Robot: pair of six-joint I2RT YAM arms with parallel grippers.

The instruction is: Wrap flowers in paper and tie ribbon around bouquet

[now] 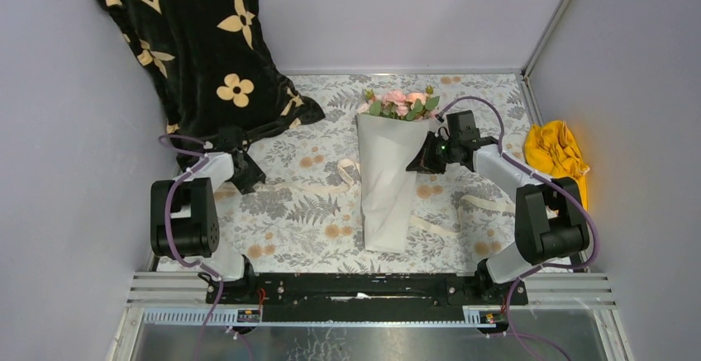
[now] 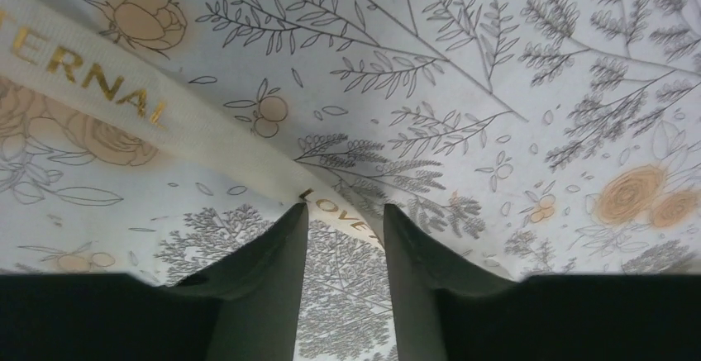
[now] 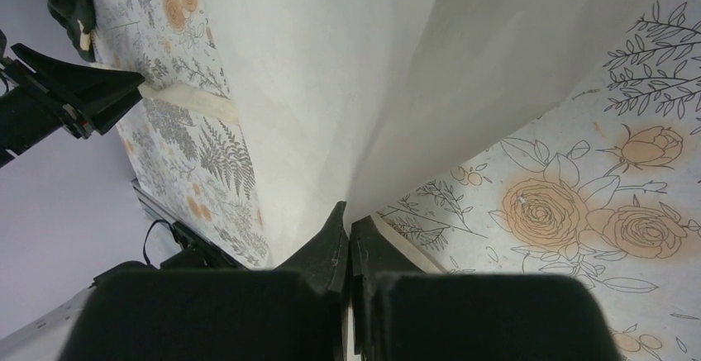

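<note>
The bouquet (image 1: 387, 187) lies mid-tabletop (image 1: 306, 212), flowers (image 1: 402, 102) at the far end. The right fingers (image 3: 326, 245) are closed, pinching the right edge of the paper (image 3: 331, 64). The left fingers (image 2: 273, 262), at the left, stand partly apart and grip nothing; the ribbon (image 2: 190, 121) runs across their tips.

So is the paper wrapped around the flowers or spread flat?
Wrapped: the paper forms a cone, with the flowers poking out its far end.
</note>
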